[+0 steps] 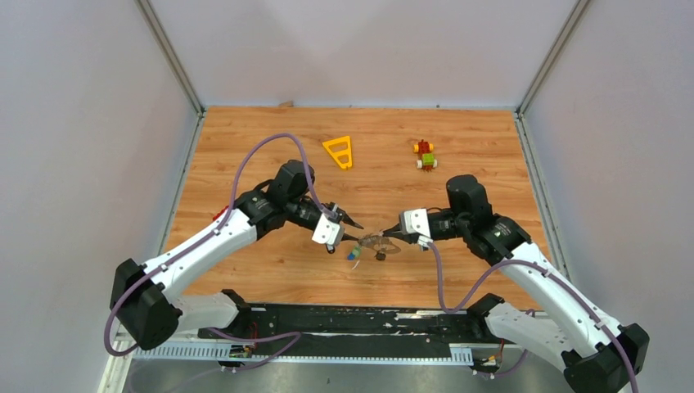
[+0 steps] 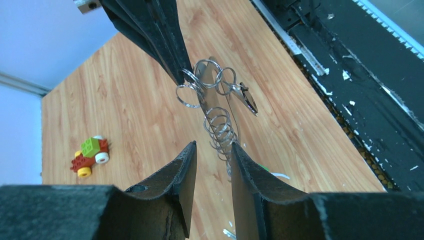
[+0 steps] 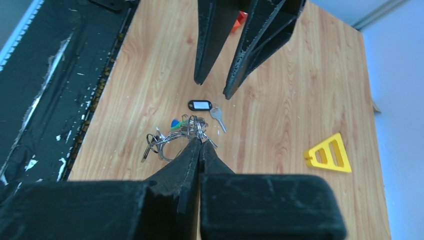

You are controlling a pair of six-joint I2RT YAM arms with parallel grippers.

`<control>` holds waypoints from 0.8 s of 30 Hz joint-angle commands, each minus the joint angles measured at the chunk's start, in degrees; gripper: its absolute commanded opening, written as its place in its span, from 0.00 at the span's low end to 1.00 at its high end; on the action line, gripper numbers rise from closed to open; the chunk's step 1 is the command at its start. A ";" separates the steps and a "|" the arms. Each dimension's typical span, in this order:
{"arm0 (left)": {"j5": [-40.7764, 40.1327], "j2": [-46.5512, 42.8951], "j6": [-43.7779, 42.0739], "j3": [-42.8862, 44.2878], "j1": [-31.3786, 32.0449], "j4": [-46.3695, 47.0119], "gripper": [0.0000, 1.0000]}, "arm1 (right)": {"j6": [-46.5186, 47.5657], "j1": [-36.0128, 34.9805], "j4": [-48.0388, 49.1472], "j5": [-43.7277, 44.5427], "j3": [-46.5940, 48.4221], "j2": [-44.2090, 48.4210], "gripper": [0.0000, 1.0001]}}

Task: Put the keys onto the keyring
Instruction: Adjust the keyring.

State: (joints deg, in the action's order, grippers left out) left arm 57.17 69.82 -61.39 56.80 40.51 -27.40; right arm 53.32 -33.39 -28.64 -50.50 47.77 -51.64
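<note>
My right gripper (image 3: 200, 142) is shut on the keyring bunch (image 3: 172, 137), a silver loop with small split rings, and holds it just above the table (image 1: 245, 147). In the left wrist view the rings (image 2: 207, 80) hang from the right fingertips, with a wire coil (image 2: 220, 131) below. A blue and green piece lies on the table below the bunch. A key with a black tag (image 3: 200, 105) lies on the wood beside it. My left gripper (image 2: 213, 146) is open and empty, facing the bunch (image 1: 376, 243) from the left, a short way off.
A yellow plastic triangle frame (image 1: 339, 151) and a red-green-yellow toy block figure (image 1: 424, 155) lie at the back of the table. The black base rail (image 1: 352, 319) runs along the near edge. White walls enclose the sides.
</note>
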 commanded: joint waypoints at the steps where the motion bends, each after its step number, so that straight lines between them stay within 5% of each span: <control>1: 1.84 -2.63 0.48 -0.45 1.74 1.16 0.39 | 5.38 0.30 -1.81 -8.89 1.89 -1.00 0.00; 8: 1.88 -2.98 8.52 -0.54 3.66 5.23 0.36 | 7.94 0.34 -5.58 -12.08 3.86 -3.61 0.00; 15: -3.33 -1.46 26.54 -1.65 5.37 17.93 0.26 | -1.74 0.26 0.91 -5.12 4.28 -4.09 0.00; 24: -7.61 2.93 36.64 0.59 6.48 22.83 0.34 | -7.83 0.34 4.11 -0.45 4.37 -4.23 0.00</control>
State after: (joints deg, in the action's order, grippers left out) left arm 52.12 71.64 -30.94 55.13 46.17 -8.45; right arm 48.95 -33.28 -29.28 -51.79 49.45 -56.23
